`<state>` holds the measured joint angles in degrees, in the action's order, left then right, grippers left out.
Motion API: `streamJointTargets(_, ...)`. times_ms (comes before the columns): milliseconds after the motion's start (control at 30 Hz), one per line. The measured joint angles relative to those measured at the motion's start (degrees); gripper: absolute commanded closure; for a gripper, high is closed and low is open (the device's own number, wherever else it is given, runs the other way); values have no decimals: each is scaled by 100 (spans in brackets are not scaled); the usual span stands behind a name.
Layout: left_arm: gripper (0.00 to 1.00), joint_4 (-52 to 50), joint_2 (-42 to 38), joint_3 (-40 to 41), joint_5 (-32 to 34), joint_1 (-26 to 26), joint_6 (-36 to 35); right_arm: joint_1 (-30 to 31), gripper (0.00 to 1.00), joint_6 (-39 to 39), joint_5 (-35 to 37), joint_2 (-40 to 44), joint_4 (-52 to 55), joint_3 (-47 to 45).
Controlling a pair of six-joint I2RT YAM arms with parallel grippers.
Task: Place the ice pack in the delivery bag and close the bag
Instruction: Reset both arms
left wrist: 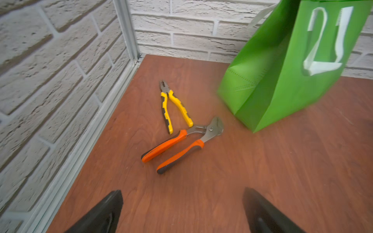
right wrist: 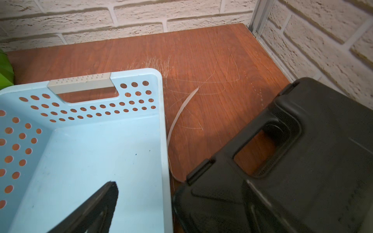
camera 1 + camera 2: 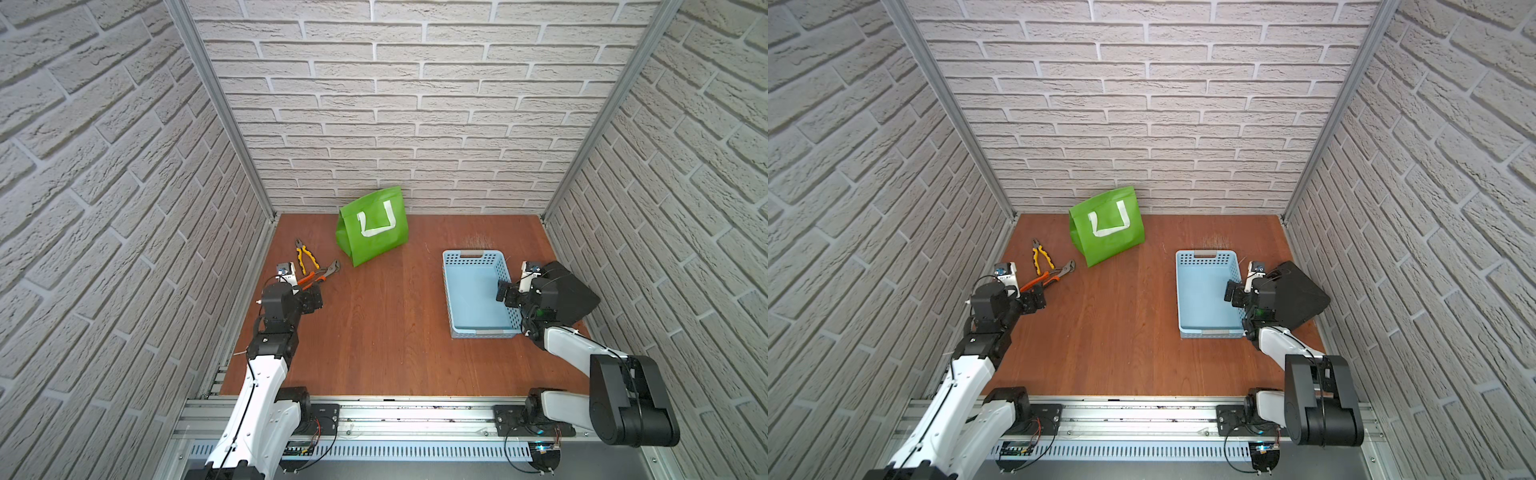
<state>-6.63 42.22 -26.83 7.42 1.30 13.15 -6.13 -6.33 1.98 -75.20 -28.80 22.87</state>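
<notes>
Top views: looking down from high, both covering the whole table (image 3: 395, 332).
Left wrist: looking down at the two pliers, the delivery bag (image 1: 282, 80) partly in view.
Right wrist: hanging close over the basket (image 2: 101, 124) corner.

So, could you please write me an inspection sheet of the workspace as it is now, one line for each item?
Surface: brown wooden table, fine scratches behind the basket.
Job's things: delivery bag stands by the back wall, its opening not visible; ice pack not seen in any view.
Clutter: blue basket, nothing seen inside; black case beside it; yellow pliers; orange pliers; pale strip on the table.
Grippers: left gripper open, empty, near the pliers; right gripper open, empty, over the basket.
Cables: black cables run along both arms, away from the objects.
Surroundings: brick-pattern walls, metal frame posts.
</notes>
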Motion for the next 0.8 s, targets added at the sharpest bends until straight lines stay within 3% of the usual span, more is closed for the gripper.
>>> streamJointTargets(433, 2, 15, -245, 647, 697, 15, 107, -15, 0, 334, -750, -1117, -2590, -404)
streamJointTargets(567, 2, 367, -133, 817, 789, 15, 96, -13, 0, 385, -817, -1161, -2531, -323)
streamJointTargets(800, 2, 1945, 640, 1641, 756, 20, -232, 35, 0, 426, -782, -1165, -2304, -199)
